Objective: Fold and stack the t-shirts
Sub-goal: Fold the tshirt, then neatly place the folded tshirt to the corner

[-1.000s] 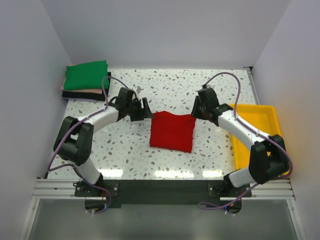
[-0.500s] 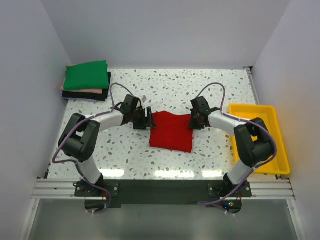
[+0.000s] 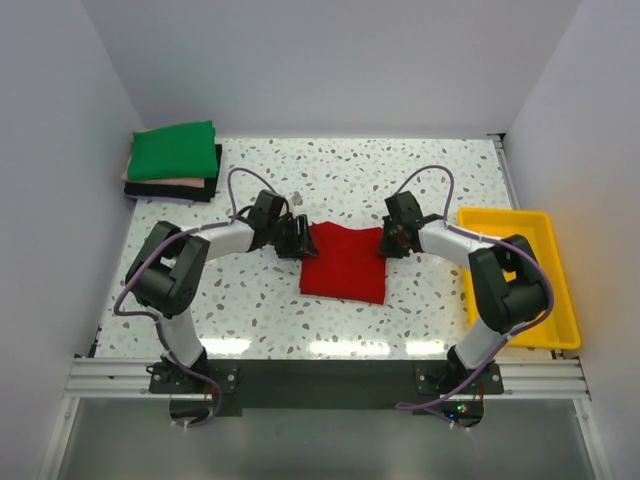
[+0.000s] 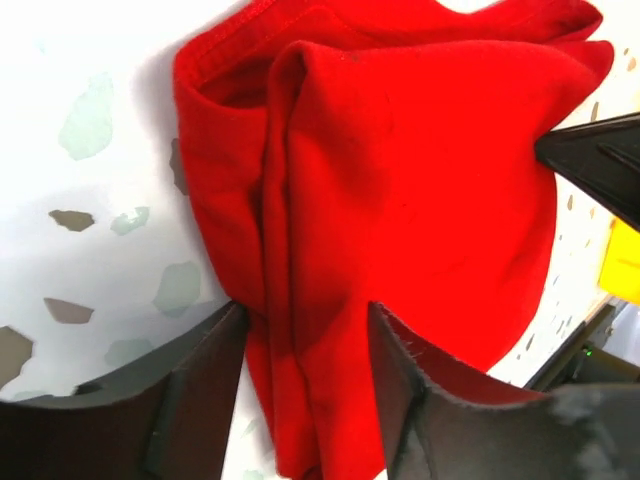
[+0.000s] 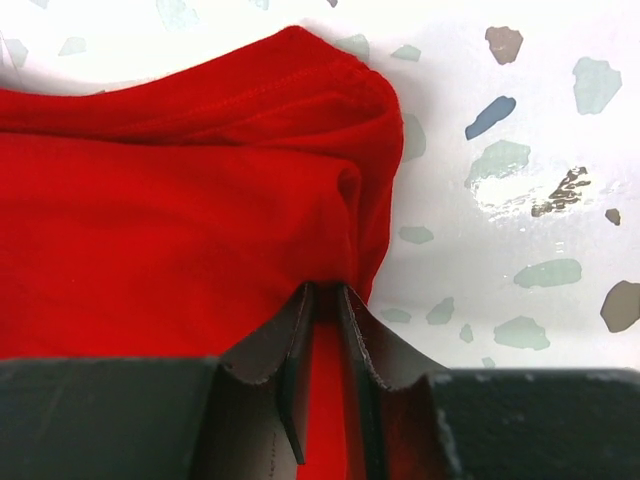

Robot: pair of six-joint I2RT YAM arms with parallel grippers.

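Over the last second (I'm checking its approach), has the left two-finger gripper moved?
Yes. The left gripper moved rightward and slightly nearer, away from the green folded t-shirt atop the far-left stack, up to the bright red cloth t-shirt.

red t-shirt (image 3: 345, 262): soft matt cloth | table (image 3: 350, 170): glossy speckled terrazzo | tray (image 3: 520, 232): smooth yellow plastic

Looks like a robotics lab test cell to me: bare white walls (image 3: 330, 70) boxing in a speckled tabletop (image 3: 350, 175), left arm (image 3: 160, 285) and right arm (image 3: 505, 290) bolted onto an aluminium rail (image 3: 100, 378) up front.
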